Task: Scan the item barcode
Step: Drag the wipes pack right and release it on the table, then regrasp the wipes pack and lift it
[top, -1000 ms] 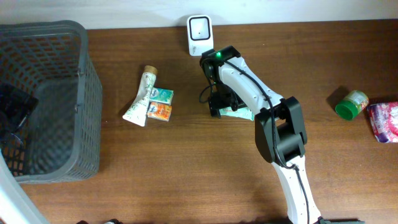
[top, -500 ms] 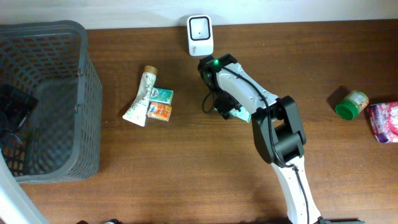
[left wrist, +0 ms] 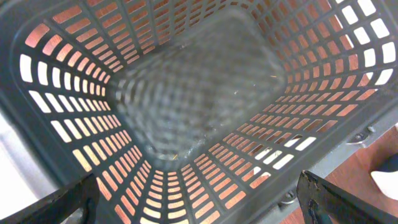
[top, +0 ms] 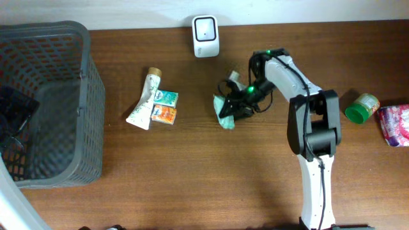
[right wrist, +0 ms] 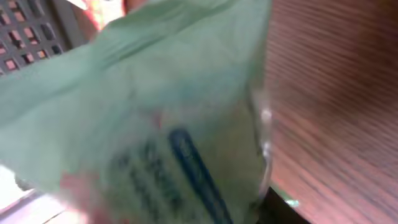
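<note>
A pale green packet (top: 223, 116) with blue print hangs in my right gripper (top: 234, 107), just above the middle of the table. It fills the right wrist view as the blurred packet (right wrist: 155, 124), with one dark fingertip (right wrist: 283, 208) at its lower right edge. The white barcode scanner (top: 206, 36) stands at the table's far edge, up and left of the packet. My left gripper (left wrist: 199, 208) is open above the grey basket (left wrist: 199, 93), holding nothing.
The basket (top: 89, 96) takes up the left end. A toothpaste tube (top: 146, 99), a teal box (top: 167, 98) and an orange box (top: 164, 115) lie left of centre. A green-lidded jar (top: 362, 107) and a red pouch (top: 395, 125) sit at the right.
The right arm swung its elbow over to the right and its jaws closed on the green packet. The packet shifted a little left and tipped up off the wood. The left arm stayed put.
</note>
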`<move>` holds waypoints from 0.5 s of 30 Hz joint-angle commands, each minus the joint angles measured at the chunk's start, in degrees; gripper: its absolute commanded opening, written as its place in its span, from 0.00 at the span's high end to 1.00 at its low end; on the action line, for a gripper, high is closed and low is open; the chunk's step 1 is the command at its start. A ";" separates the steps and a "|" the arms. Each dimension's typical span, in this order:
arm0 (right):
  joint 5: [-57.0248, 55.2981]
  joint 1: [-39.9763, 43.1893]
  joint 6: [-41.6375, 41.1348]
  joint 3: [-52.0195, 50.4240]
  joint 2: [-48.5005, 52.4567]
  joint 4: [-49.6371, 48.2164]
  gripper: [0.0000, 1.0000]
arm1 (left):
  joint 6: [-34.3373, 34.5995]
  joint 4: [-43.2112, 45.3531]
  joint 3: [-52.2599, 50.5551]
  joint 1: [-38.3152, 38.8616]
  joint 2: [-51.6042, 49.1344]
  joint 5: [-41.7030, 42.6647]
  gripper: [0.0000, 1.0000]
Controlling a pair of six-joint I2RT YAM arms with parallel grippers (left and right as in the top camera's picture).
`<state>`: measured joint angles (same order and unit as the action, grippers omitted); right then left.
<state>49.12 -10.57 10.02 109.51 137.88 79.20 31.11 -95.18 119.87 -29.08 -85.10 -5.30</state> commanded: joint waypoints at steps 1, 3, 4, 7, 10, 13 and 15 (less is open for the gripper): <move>-6.05 4.94 -6.05 -3.50 -0.63 -2.97 0.36 | 0.15 -0.09 0.11 -0.33 0.02 -0.02 0.01; -17.44 9.22 -8.59 -2.01 -0.81 0.50 0.22 | 0.15 -0.09 0.11 -0.33 0.02 -0.02 0.01; -17.75 10.88 -8.57 0.66 -1.29 3.96 0.22 | 0.15 -0.09 0.11 -0.33 0.02 -0.02 0.01; -17.62 9.66 -2.93 10.62 -3.15 13.14 0.22 | 0.15 -0.09 0.11 -0.33 0.02 -0.02 0.01; -15.41 5.27 1.14 11.17 -2.51 11.13 0.08 | 0.15 -0.09 0.11 -0.33 0.02 -0.02 0.01; -1.44 3.87 2.05 2.69 -2.45 0.22 0.13 | 0.15 -0.07 0.11 -0.33 0.02 -0.02 0.01; 2.14 1.79 1.92 -3.50 -2.45 -6.71 0.19 | 0.15 -0.09 0.11 -0.33 0.02 -0.02 0.01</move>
<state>46.04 -7.05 11.05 108.66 135.70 73.80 31.11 -95.13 119.87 -29.08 -85.10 -5.32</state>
